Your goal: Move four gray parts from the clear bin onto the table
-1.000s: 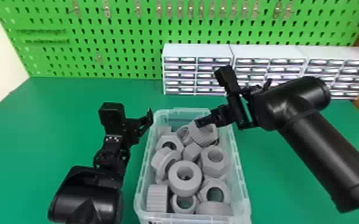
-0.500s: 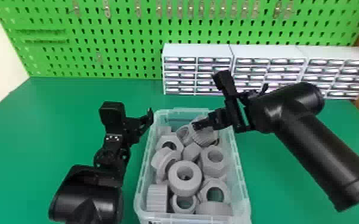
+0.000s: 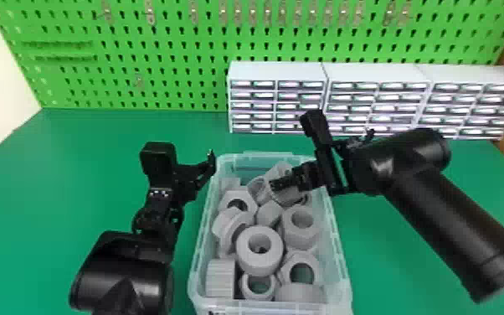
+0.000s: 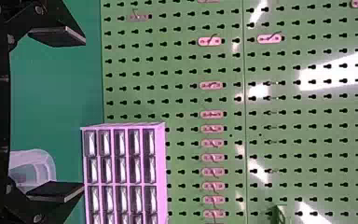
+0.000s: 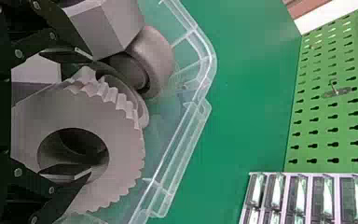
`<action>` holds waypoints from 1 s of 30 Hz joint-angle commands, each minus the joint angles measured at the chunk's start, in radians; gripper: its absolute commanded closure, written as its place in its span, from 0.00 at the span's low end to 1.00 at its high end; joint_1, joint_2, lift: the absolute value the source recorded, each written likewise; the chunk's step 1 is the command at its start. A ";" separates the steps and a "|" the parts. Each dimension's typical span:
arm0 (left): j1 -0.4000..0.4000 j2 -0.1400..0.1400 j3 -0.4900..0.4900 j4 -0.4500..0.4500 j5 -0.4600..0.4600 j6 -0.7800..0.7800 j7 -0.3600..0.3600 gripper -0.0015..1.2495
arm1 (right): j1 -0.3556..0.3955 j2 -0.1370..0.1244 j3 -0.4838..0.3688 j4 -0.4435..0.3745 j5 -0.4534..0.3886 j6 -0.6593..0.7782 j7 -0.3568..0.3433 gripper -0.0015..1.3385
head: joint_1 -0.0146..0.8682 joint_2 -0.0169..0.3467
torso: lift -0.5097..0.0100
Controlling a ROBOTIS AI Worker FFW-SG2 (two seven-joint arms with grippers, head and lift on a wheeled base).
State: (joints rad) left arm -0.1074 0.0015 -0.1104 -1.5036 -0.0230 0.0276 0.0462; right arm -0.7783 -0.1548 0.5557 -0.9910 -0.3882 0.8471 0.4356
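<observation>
"Where's the ribbed gray part [image 5: 126, 158]?"

"Near the far end of the clear bin [image 3: 339, 251], among other gray parts [image 3: 259, 264]. I'd expect it light and stiff; its teeth should grip well, its smooth face might slip."

"Where would you take hold?"

"Across its wall, one side in the hole, one outside the teeth. The right tool [image 5: 92, 114] is spread open around there; contact, I can't tell. The left tool [image 4: 84, 114], also open, is near the bin's far left corner."

"Any change?"

"The right tool has come lower and slightly leftward, closer to that part. The left tool looks unmoved."
</observation>
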 commanded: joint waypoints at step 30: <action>0.003 0.002 0.005 0.000 0.005 -0.003 0.001 0.15 | -0.004 -0.002 0.009 0.008 -0.057 0.046 0.000 0.77 | 0.80 0.24 | 0.88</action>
State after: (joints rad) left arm -0.1034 0.0015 -0.1070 -1.5025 -0.0185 0.0272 0.0462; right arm -0.7825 -0.1565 0.5669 -0.9742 -0.4396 0.8684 0.4356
